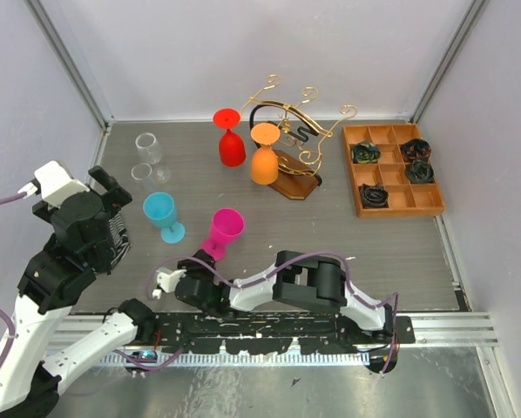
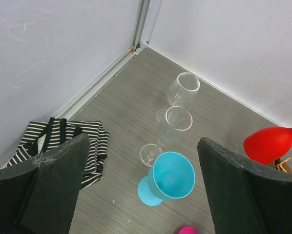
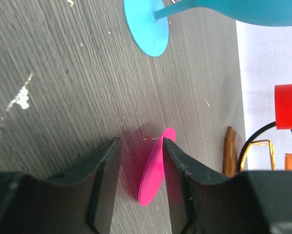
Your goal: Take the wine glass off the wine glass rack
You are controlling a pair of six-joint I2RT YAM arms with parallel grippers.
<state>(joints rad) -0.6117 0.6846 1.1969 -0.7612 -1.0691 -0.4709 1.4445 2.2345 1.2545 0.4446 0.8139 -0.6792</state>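
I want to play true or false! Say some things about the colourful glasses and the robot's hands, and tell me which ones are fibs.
1. The turquoise plastic wine glass stands upright on the grey table. True.
2. Three clear wine glasses stand near it. False: there are only two clear wine glasses.
3. The left gripper holds the turquoise glass. False: it is open and holds nothing.
4. The pink plastic wine glass's round foot sits between the fingers of the right gripper. True.
5. The orange-brown compartment tray lies left of the gold wire rack. False: in the top view it lies to the right.
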